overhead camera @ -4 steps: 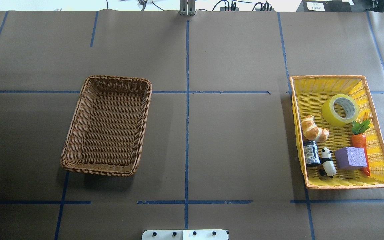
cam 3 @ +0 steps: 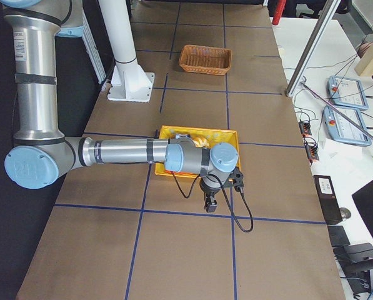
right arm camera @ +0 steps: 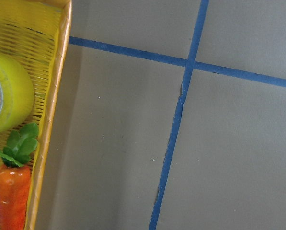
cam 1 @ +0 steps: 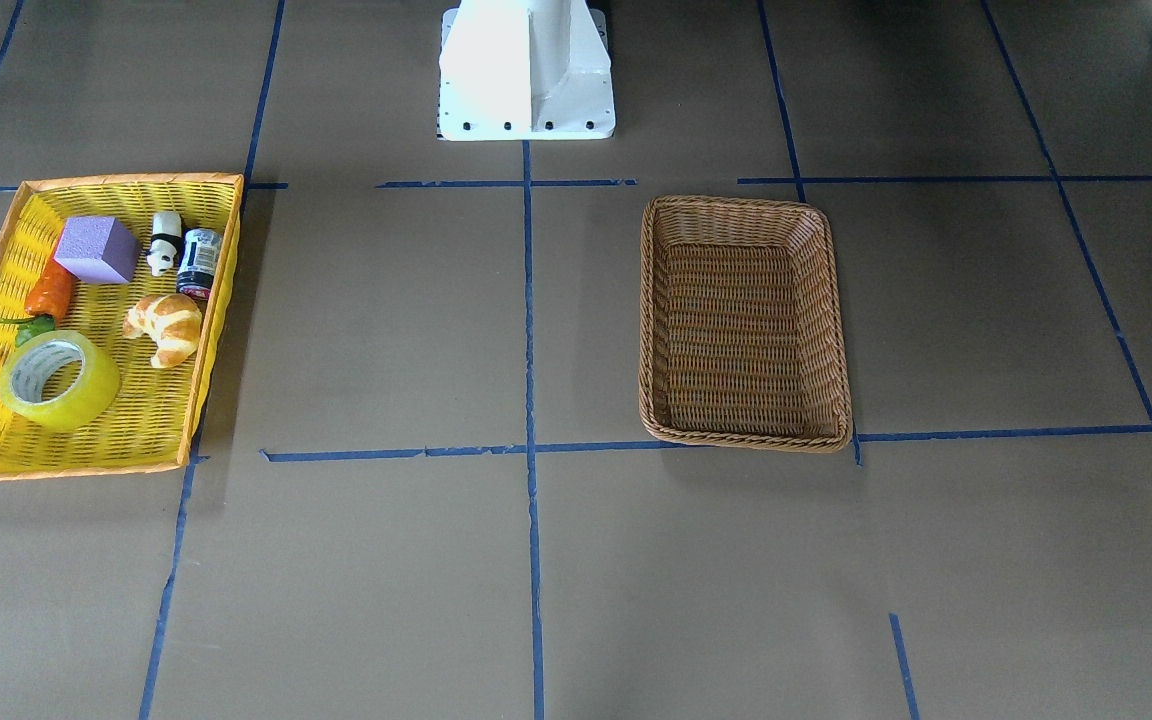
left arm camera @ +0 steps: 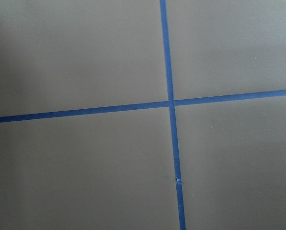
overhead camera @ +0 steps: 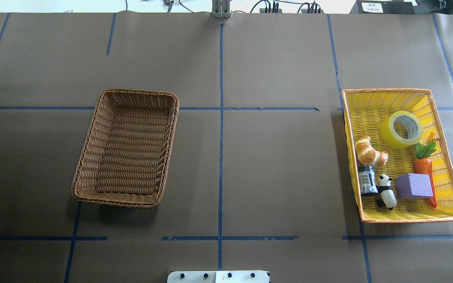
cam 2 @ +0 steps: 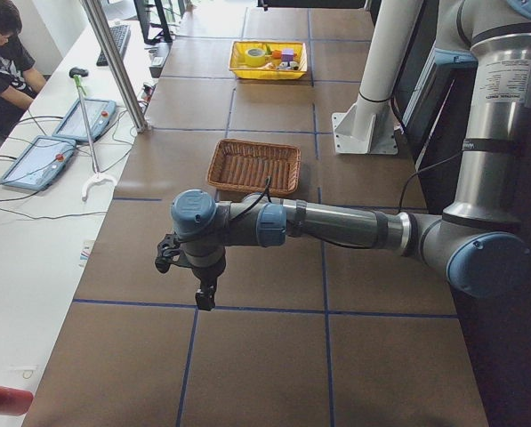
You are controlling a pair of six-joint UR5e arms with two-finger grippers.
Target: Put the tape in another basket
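The yellow tape roll [overhead camera: 401, 129] lies in the yellow tray [overhead camera: 407, 219] at the table's right, and shows in the front view [cam 1: 59, 380] and the right wrist view [right arm camera: 8, 91]. The brown wicker basket [overhead camera: 86, 157] stands empty left of centre. My left gripper [cam 2: 203, 298] hangs over bare table beyond the wicker basket's left end. My right gripper [cam 3: 209, 205] hangs just outside the tray's outer side. Both show only in the side views, so I cannot tell whether they are open or shut.
The tray also holds a croissant [overhead camera: 370, 152], a carrot [overhead camera: 425, 169], a purple block [overhead camera: 414, 186], a panda figure [overhead camera: 386, 191] and a dark jar [overhead camera: 366, 180]. The robot base [cam 1: 526, 70] stands at the table's near edge. An operator [cam 2: 3, 53] sits at a side desk.
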